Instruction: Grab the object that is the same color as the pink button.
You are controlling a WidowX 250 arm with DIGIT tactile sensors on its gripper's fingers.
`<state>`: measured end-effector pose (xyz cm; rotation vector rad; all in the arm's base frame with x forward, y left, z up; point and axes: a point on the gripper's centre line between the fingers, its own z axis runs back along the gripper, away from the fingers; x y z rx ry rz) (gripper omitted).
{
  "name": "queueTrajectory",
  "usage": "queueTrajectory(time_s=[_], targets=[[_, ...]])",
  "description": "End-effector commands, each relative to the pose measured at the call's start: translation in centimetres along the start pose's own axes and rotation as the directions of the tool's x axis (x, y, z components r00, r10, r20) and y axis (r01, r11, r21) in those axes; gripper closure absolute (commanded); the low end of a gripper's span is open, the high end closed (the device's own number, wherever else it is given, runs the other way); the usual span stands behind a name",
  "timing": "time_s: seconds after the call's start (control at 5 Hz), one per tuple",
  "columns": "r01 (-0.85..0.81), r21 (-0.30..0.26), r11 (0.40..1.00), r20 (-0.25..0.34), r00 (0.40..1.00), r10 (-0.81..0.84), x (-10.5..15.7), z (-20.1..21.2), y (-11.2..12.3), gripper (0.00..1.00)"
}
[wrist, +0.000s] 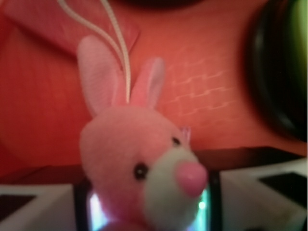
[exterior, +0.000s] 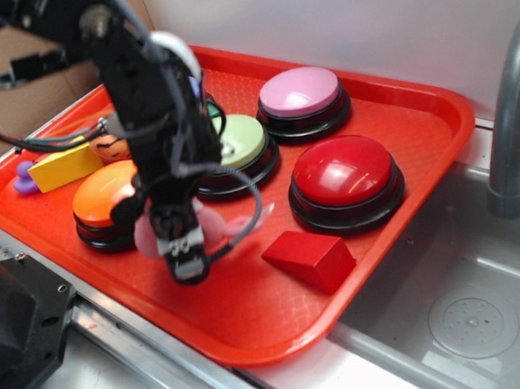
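Pink plush bunny (wrist: 144,168) fills the wrist view, its body pinched between the gripper (exterior: 184,247) fingers, just in front of the orange button (exterior: 105,197) on the red tray (exterior: 253,327).

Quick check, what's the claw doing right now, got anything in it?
Claw: closed on the pink bunny, whose head sits between the claw's fingers in the wrist view.
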<state>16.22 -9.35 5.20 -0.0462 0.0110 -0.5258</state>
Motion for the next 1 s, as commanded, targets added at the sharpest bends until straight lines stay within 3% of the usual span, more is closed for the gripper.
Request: queueTrajectory(time_s=[0.0, 0.2, 0.4, 0.6, 0.8], targets=[[-0.184, -0.03, 0.982, 0.091, 0.978, 0.186, 1.0, 9.3, 3.0, 1.0], [-0.289, -0.038, 0.956, 0.142, 0.946, 0.292, -1.1, 12.6, 5.5, 1.0], [-0.343, -0.026, 0.939, 0.145, 0.928, 0.343, -2.7, 13.7, 7.4, 1.0], [-0.401, -0.003, 0.916, 0.124, 0.909, 0.399, -4.0, 13.5, 8.8, 1.0], [-0.427, 0.027, 0.904, 0.013, 0.904, 0.427, -4.5, 13.2, 9.1, 0.97]])
